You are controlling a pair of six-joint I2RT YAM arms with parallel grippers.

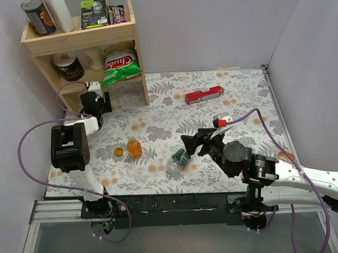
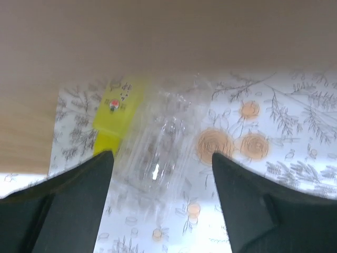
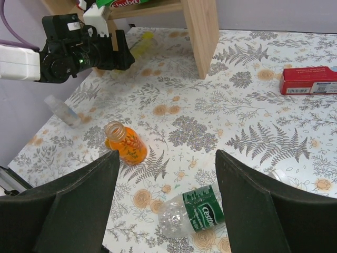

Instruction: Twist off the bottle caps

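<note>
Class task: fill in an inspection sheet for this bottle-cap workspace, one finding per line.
Surface: floral tablecloth, flat.
Job's things: short orange bottle standing, uncapped, orange cap beside it; green-labelled bottle lying down; clear bottle, blurred, near wooden shelf.
Clutter: red box; yellow item by shelf.
Grippers: left gripper straddles clear bottle, contact unclear; right gripper open, empty.
Cables: purple cables loop from both arms.
Surroundings: wooden shelf holding chips bag; grey walls.

Wooden shelf (image 2: 158,37) close ahead of left claw (image 2: 163,158)
</note>
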